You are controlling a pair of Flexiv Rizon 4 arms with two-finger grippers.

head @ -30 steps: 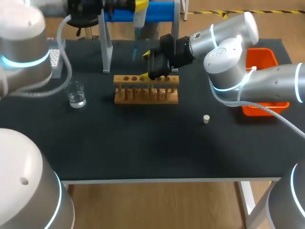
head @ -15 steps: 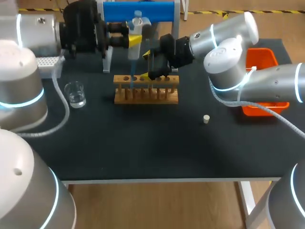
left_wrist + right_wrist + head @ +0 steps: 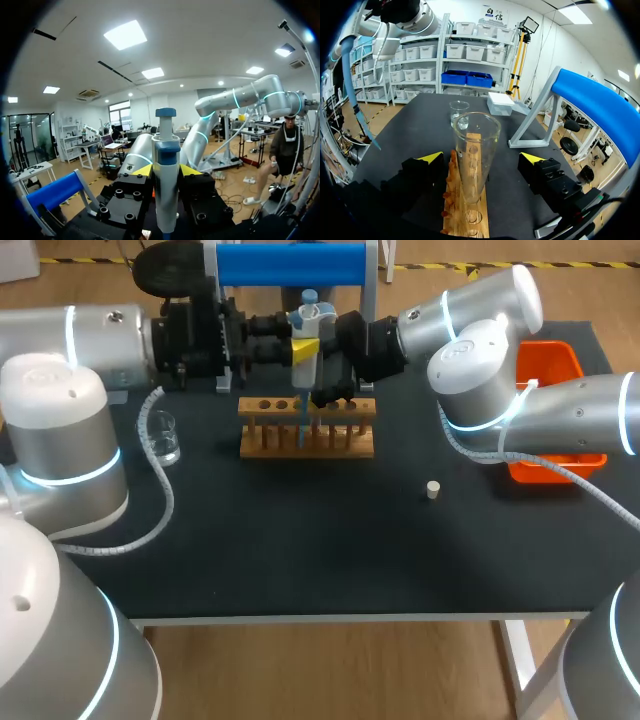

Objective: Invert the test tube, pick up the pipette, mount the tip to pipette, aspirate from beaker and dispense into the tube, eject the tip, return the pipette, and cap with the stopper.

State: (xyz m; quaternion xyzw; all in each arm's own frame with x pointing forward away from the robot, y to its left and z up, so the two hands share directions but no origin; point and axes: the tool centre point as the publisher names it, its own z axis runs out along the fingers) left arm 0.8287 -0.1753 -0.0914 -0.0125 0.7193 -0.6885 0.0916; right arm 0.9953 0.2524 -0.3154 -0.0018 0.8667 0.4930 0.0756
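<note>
Glass test tube (image 3: 474, 150) stands in the rack (image 3: 469, 220) by the worktop's (image 3: 300, 550) far edge, untouched between my right gripper's (image 3: 482, 158) parted fingers; my left gripper (image 3: 166, 171) clamps the pipette (image 3: 166, 150).

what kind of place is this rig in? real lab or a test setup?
Probably a mock chemistry bench for robot trials, not a working lab. On the black table there are a wooden test tube rack and a glass beaker, and the left tool holds a pipette.
</note>
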